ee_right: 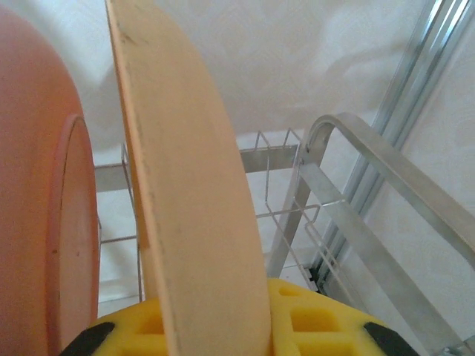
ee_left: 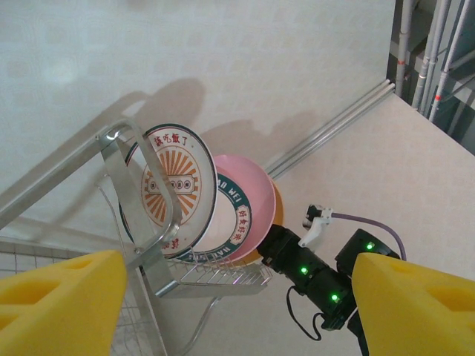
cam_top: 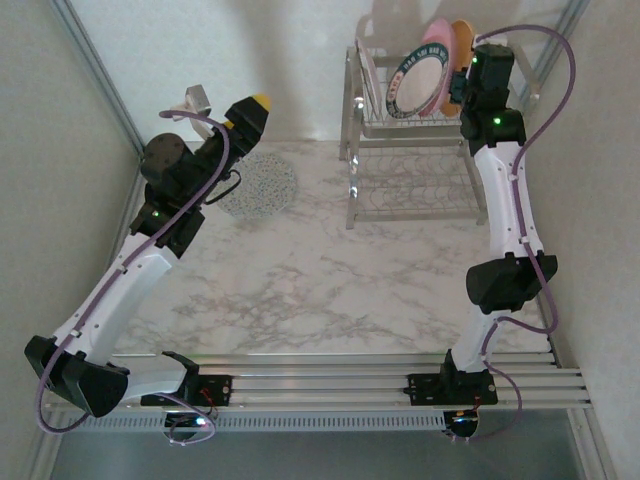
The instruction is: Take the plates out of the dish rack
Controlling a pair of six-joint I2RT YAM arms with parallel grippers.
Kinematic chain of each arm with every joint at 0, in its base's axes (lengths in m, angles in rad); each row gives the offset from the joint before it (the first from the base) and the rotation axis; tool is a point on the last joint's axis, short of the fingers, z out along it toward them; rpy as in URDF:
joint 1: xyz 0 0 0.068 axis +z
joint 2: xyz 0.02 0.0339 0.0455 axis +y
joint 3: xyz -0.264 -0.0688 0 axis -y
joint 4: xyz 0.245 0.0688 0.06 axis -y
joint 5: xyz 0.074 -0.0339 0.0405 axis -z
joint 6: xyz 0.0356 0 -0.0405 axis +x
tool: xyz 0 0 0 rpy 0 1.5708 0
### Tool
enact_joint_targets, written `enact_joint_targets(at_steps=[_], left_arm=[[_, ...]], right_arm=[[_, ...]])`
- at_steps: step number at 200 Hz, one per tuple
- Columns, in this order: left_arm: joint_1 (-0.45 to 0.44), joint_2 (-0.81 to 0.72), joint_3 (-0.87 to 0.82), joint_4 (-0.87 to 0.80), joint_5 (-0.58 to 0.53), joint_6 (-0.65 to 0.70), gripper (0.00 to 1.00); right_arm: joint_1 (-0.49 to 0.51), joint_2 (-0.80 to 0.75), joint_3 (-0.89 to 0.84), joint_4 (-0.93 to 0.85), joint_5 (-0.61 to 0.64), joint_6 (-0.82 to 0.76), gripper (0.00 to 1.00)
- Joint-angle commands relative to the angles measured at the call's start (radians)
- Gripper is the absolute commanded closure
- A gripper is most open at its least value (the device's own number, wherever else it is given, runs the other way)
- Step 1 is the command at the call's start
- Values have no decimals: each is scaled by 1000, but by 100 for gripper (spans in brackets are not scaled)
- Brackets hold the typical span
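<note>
Right pincer: closed on rim of tan-orange plate, upright in upper basket of dish rack, beside pink plate. Grey-speckled plate: flat on worktop. Left pincer: open, pointed toward rack.

Table: a white marble-look top with grey veins is spreading out in front of me, evenly lit.
Back wall: a pale textured panel is standing behind it, catching soft grey shadows.
Left wall and right wall: matching panels are closing me in.
Corner strip: aluminium is running along the panel joint.
Near edge: ribbed metal rails are lying across.
Outside: grey pipes are rising past the panel edge.
</note>
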Motion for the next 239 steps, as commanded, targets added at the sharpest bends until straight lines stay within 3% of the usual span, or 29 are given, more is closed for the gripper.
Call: enact_joint_targets(at_steps=[1,23,134,239], left_arm=[[-9,1,16,42,17,21,20],[-9,0,15,43,17,22,20],[-10,-2,16,55,24,20,20],[-24,9,46,75,48,20,20]], right_arm=[[10,3,56,24,-10,-6,94],[22,6,78,28,22,-20,100],[79,-4,168,81,307,-138,100],[81,-101,192,204,396,-243,100]])
